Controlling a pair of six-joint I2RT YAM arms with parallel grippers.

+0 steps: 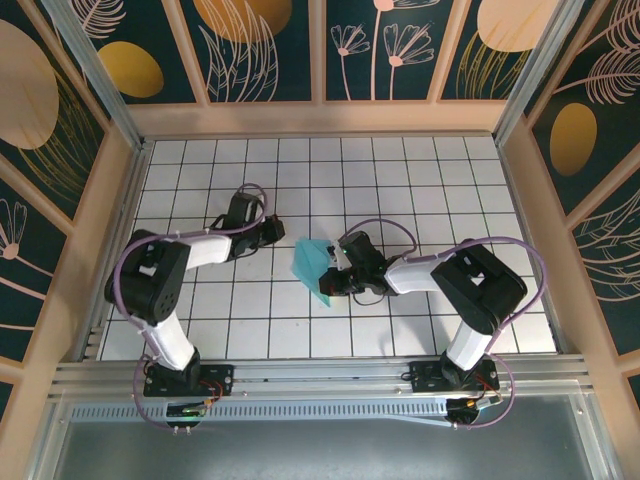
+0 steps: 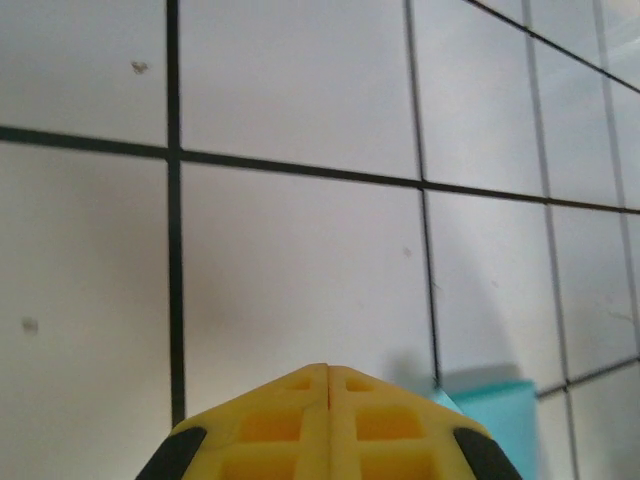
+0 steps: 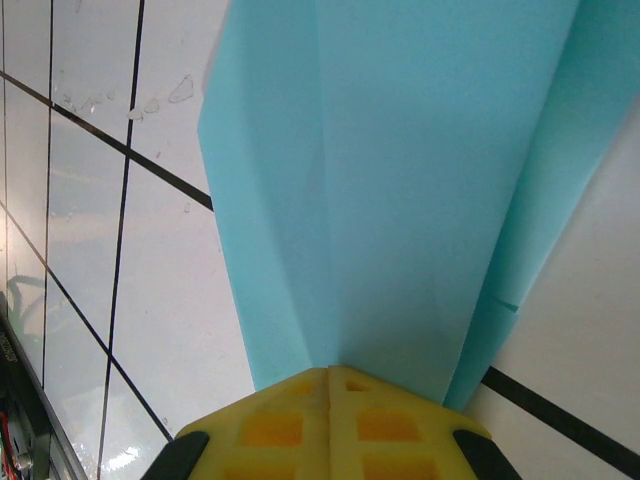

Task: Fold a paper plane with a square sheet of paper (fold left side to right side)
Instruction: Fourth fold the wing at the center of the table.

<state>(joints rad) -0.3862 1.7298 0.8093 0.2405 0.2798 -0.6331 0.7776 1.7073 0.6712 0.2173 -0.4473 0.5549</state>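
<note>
**Item: square sheet of paper** (image 1: 311,266), turquoise, unmarked. It lies near the middle of the grid-tiled table (image 1: 420,180), between the two grippers. It is no longer a flat square. The right wrist view shows overlapping layers (image 3: 400,180) with long creases running away from the camera and a narrower flap along the right side.

**Progress (judged):** several folds are in. The outline from above is still a broad, uneven polygon, not a slim dart, so the paper plane looks about half made. Narrowing folds and final sharpening of the creases appear to remain.

**Right gripper** (image 3: 328,372): fingers fully together, tips at the near edge of the folded sheet. It cannot be told whether they press the paper flat or pinch a layer. From above it sits at the sheet's right edge (image 1: 337,272).

**Left gripper** (image 2: 328,370): fingers fully together, holding nothing, over bare tile. A corner of the sheet (image 2: 495,415) shows just to its right. From above it stands just beside the sheet's upper left (image 1: 272,232).

**Surroundings:**
- Purple cables (image 1: 250,190) loop over both arms.
- Patterned wall panels (image 1: 260,50) enclose the table.
- No loose objects are visible near the sheet.

**Obstructions (judged):** only the arms themselves, as both wrists crowd the sheet. A raised layer could snag on closed fingertips.
</note>
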